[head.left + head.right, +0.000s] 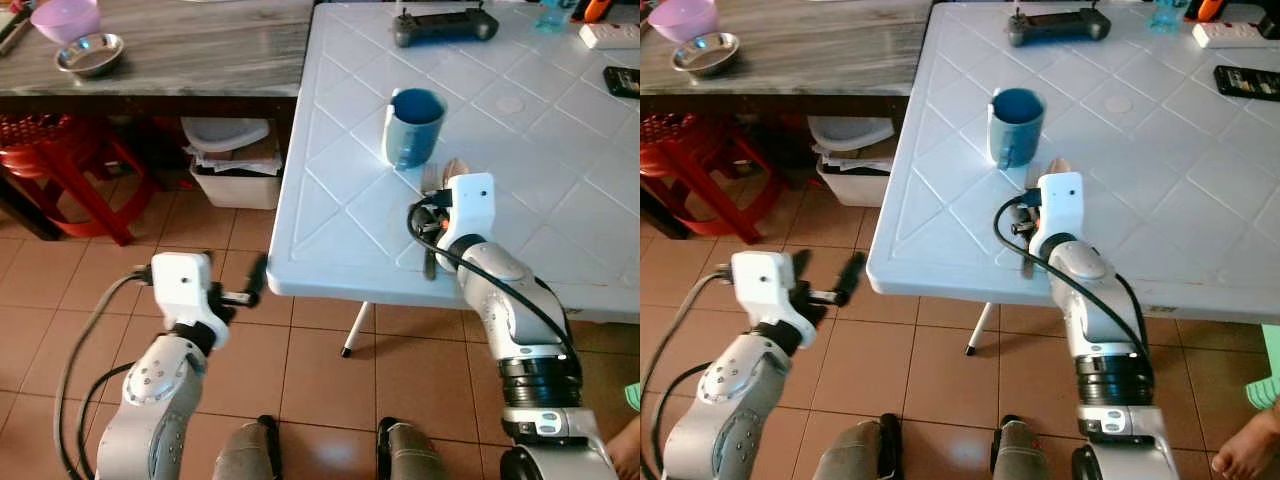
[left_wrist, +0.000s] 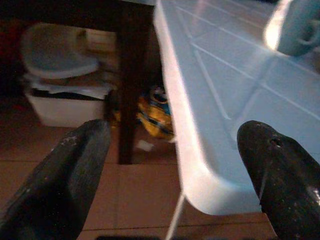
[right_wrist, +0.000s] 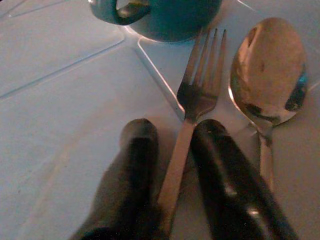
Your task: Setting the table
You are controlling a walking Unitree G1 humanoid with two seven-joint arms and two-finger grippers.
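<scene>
Left gripper (image 1: 243, 288): lower left of the head view, below and off the white desk's near corner, over the tiled floor (image 1: 300, 370). Fingers (image 2: 65, 175) spread wide, nothing between them; the desk corner lies ahead of them in the wrist view.

Right gripper (image 3: 172, 165): lower centre of the head view, down on the white desk (image 1: 560, 180) near its front edge. The two fingers (image 3: 225, 175) sit close on either side of the fork handle, closed narrowly around it.

Fork (image 3: 192, 107): flat on the desk, handle between the right gripper's fingers, tines toward the mug and nearly at its base.

Spoon (image 3: 267, 75): flat on the desk just beside the fork, bowl up, roughly parallel to it, apart from the gripper's fingers.

Mug (image 1: 413, 127): blue, upright, centre of the head view, just beyond the cutlery, handle toward the desk's near edge.

Bin (image 1: 235, 165): white container with papers, on the floor under the dark wooden desk (image 1: 180, 60), middle left of frame.

Stool (image 1: 60, 165): red, on the floor at far left.

Steel bowl (image 1: 90, 55): upper left, on the wooden desk, with a pink bowl (image 1: 65, 17) just behind it.

Controller (image 1: 445, 25): dark, top centre, at the white desk's far edge.

Remote control: dark, at the right edge of frame.
</scene>
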